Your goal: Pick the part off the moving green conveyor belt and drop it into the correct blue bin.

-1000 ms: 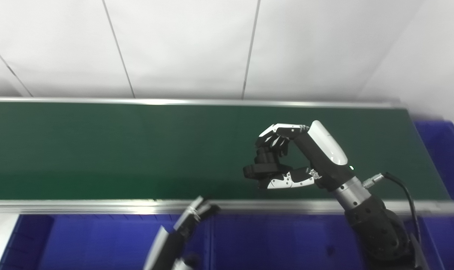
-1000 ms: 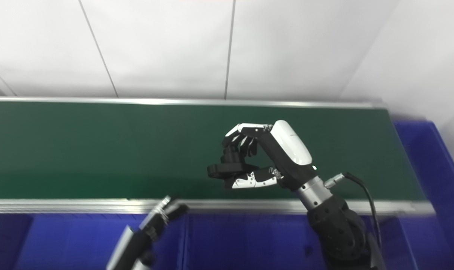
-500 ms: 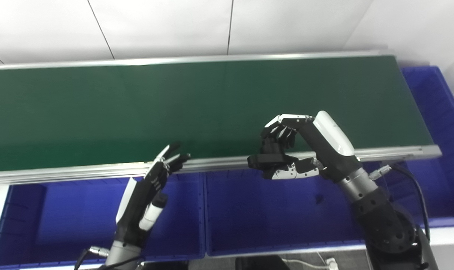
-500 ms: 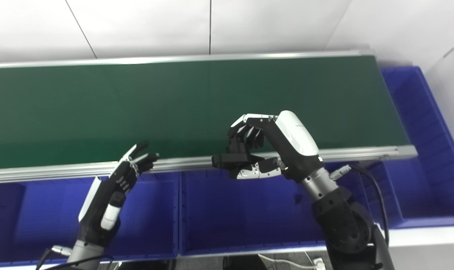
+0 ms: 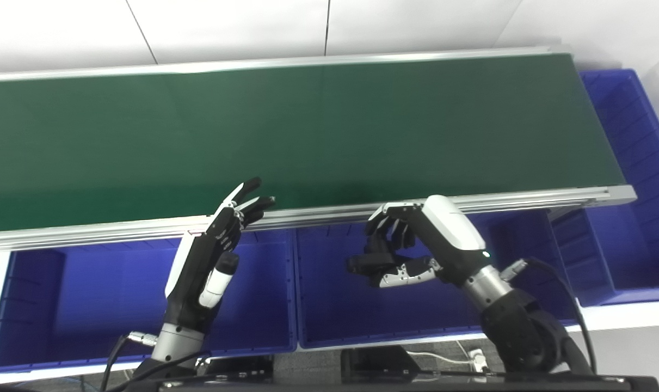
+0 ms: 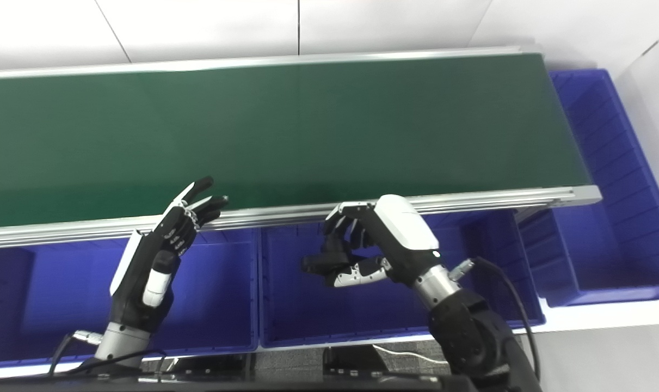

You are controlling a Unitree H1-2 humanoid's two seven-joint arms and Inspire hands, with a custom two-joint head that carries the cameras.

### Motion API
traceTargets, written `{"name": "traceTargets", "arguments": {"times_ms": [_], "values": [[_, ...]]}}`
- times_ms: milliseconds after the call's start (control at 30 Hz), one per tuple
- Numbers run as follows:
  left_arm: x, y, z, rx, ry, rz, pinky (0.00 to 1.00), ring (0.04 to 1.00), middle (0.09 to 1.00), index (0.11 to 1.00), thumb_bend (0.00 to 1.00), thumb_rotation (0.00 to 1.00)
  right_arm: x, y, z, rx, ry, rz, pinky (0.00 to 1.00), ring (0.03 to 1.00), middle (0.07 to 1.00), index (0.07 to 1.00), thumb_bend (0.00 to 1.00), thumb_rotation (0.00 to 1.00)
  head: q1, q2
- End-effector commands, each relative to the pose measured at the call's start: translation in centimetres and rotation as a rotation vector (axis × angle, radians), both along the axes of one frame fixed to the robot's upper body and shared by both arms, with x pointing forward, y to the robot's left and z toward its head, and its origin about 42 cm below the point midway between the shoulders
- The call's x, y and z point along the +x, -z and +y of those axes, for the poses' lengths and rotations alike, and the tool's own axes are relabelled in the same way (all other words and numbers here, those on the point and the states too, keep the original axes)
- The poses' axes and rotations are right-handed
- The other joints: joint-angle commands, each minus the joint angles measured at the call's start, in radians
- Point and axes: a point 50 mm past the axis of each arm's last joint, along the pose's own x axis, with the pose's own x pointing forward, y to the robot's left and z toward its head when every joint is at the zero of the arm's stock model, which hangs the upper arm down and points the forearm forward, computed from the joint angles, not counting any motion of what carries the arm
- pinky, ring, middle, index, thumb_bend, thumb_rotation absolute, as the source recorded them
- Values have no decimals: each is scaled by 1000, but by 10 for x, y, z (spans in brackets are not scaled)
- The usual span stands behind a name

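Note:
The green conveyor belt (image 5: 307, 125) runs across the view with no part lying on it. My right hand (image 5: 411, 245) hangs over the middle blue bin (image 5: 329, 310), just in front of the belt's near rail. Its fingers are curled and its thumb is closed on a small black part (image 5: 363, 264), which is largely hidden by the fingers. My left hand (image 5: 209, 256) is raised over the left blue bin (image 5: 90, 294), open and holding nothing, with its fingertips (image 5: 253, 201) reaching the rail.
A silver rail (image 5: 525, 198) edges the belt on the near side. A third blue bin (image 5: 628, 163) stands past the belt's right end. Cables trail from both wrists. White wall panels rise behind the belt.
The camera has tilted down, bringing the bins and the left hand into view. My right hand, still shut on the black part, has come back off the belt to over the middle bin.

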Motion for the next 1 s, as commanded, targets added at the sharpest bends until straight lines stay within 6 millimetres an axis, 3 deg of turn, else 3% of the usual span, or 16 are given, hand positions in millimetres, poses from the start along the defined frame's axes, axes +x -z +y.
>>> {"name": "traceTargets", "arguments": {"times_ms": [0, 200, 467, 567, 600, 633, 667, 733, 833, 967], "values": [[0, -9, 1, 8, 0, -39, 850, 849, 807, 898, 768, 977, 3, 1, 7, 9, -49, -66, 268, 375, 475, 547, 511, 0, -1, 0], [2, -8, 1, 14, 3, -39, 847, 849, 801, 896, 760, 977, 9, 27, 17, -67, -84, -73, 265, 377, 467, 542, 512, 0, 7, -3], [3, -7, -3, 12, 3, -33, 852, 854, 803, 897, 763, 977, 16, 45, 21, -173, -82, -87, 251, 375, 458, 540, 512, 0, 26, -6], [3, -7, -6, 8, 2, -30, 853, 857, 805, 897, 761, 973, 16, 48, 21, -254, -105, -43, 306, 393, 472, 543, 515, 0, 36, -8], [3, -7, -6, 6, 4, -29, 854, 858, 806, 896, 758, 971, 16, 48, 21, -282, -115, -23, 367, 442, 479, 522, 522, 3, 37, -8], [2, -7, -7, 5, 4, -29, 855, 858, 806, 896, 757, 971, 16, 48, 20, -301, -121, -10, 489, 574, 616, 537, 603, 121, 40, -8], [2, -7, -7, 5, 4, -30, 856, 857, 805, 897, 757, 972, 15, 47, 20, -314, -123, 1, 580, 683, 725, 633, 849, 279, 41, -8], [2, -8, -7, 5, 5, -32, 860, 857, 805, 898, 759, 971, 15, 46, 19, -330, -122, 15, 642, 742, 782, 680, 947, 370, 43, -8], [1, -8, -7, 11, 6, -33, 856, 858, 806, 899, 763, 973, 15, 44, 17, -342, -132, 20, 714, 776, 821, 725, 994, 475, 45, -6], [1, -9, -7, 8, 6, -33, 852, 858, 806, 898, 764, 967, 14, 41, 17, -339, -137, 23, 740, 780, 825, 751, 1000, 520, 44, -5]]}}
